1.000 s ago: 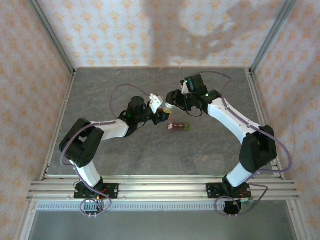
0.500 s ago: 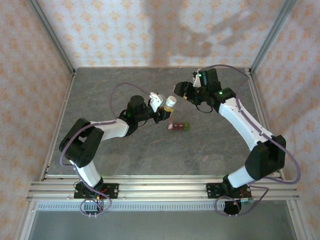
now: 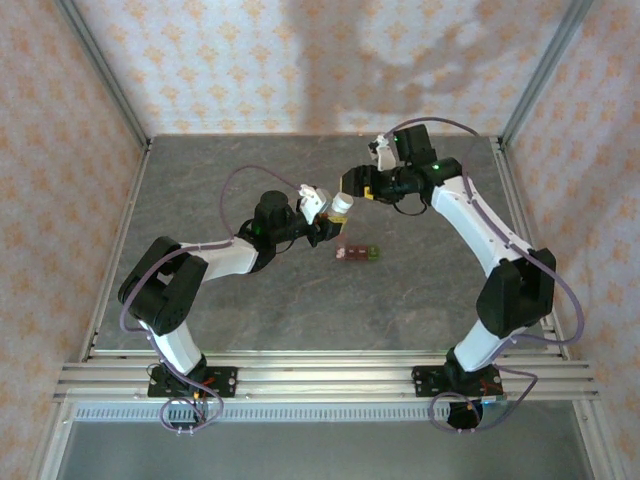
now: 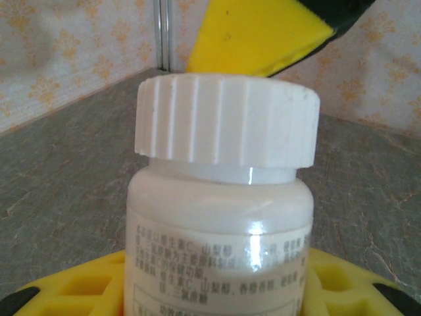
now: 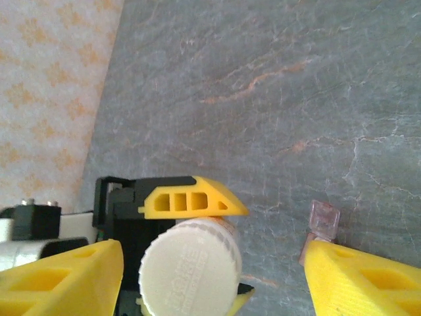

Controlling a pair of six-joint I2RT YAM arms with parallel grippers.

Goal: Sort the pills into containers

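**Desk:** Containers, where are they?

**Photographer:** On the table, just beside the raised bottle.

**Desk:** And the grippers?

**Photographer:** The left gripper clamps the bottle's body. The right gripper hangs spread on either side of the cap, touching nothing.

**Desk:** What's the risk?

**Photographer:** Probably an off-centre close. The cap could slip, or a twist could wrench the bottle loose and scatter pills past the compartments.

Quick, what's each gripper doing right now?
Left gripper: closed, holding the bottle.
Right gripper: open, holding nothing.
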